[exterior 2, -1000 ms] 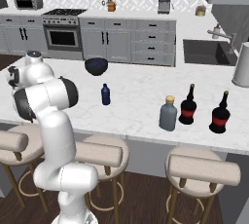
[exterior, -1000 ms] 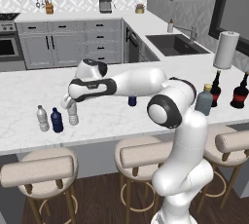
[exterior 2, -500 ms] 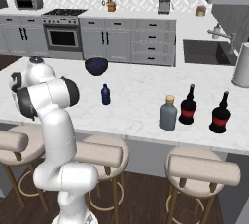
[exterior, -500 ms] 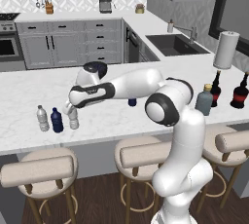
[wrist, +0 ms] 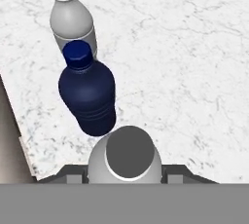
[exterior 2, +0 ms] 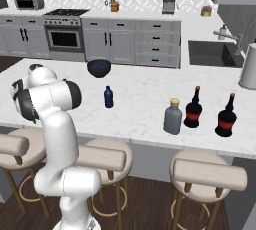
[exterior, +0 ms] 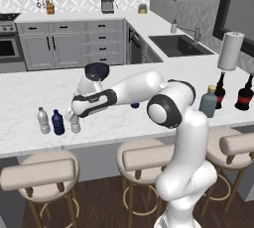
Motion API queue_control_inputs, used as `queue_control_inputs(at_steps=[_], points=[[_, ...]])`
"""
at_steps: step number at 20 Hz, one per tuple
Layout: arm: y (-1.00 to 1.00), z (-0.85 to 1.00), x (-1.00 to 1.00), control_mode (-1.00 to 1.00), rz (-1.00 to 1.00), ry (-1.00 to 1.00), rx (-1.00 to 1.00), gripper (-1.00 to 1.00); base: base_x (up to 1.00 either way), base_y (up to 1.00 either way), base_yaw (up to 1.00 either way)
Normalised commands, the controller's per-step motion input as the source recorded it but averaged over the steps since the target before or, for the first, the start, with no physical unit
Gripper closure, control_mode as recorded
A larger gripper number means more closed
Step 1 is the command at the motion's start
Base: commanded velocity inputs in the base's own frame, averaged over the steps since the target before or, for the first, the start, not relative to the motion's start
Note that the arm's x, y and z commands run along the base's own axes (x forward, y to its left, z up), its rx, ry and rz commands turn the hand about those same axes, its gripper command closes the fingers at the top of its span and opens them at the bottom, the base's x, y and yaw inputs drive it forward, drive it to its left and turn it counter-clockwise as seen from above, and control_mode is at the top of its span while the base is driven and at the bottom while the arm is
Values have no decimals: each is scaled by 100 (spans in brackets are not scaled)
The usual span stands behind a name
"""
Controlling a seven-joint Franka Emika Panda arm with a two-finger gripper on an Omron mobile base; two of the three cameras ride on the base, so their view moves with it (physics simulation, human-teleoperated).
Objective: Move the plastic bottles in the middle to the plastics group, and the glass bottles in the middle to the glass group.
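Clear bottle [exterior: 75,123] sits between my fingers [exterior: 74,118], standing on the table [exterior: 30,90] at the plastics end. In the hand view its cap and shoulders lie right between the two tips, and the fingers are set about bottle-width around it. I judge it a grip, though whether the pads still press I cannot tell.

Just beyond the fingers stand the plastics pair: dark blue bottle [exterior: 58,122] nearest, almost touching the held one, then the whitish bottle [exterior: 43,120] behind it. All three are upright.

Progress, as I read it: the first plastic bottle has reached its group and only needs releasing. Left in the middle, well away from the fingers: the small blue bottle [exterior 2: 108,97], standing alone. The big grey-blue glass bottle [exterior 2: 173,117] already stands just beside the two red-labelled bottles [exterior 2: 193,109]; I judge it near enough to count, or needing only a small nudge.

Against the earlier frames: the arm has come slightly lower, so the clear bottle, carried above the table a second ago, now stands beside the dark blue one. Finger spacing unchanged. Other bottles have not moved.
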Motion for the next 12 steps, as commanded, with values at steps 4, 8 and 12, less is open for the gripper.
queue_control_inputs(at_steps=[4, 8, 12], points=[[10, 0, 20, -100, 1, -1, 0, 100, 0, 0, 0], [15, 0, 30, -100, 0, 0, 0, 100, 0, 0, 0], [4, 0, 19, -100, 0, 0, 0, 100, 0, 0, 0]])
